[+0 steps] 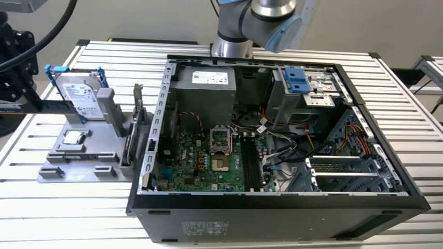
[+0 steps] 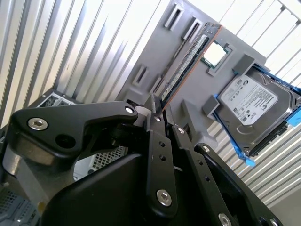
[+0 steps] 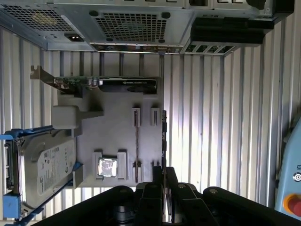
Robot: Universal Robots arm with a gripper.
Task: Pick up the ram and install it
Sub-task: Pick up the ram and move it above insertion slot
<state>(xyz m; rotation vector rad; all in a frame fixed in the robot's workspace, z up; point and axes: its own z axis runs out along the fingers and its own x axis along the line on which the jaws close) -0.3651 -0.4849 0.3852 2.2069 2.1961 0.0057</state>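
The claw (image 2: 160, 107) is pinched narrow on one end of the ram (image 2: 188, 61), which sticks straight out from the fingertips above the grey holder (image 3: 113, 136). In the exterior view the ram (image 1: 49, 105) lies level by the exterior view's left edge. Its long axis points right toward the open computer case (image 1: 277, 207) on the table (image 1: 69, 218), crossing in front of the hard drive (image 1: 80, 96). The second wrist view shows its chip face and copper contact edge. In the first wrist view the ram (image 3: 163, 141) is edge-on, a thin dark line, with the case's rear panel beyond.
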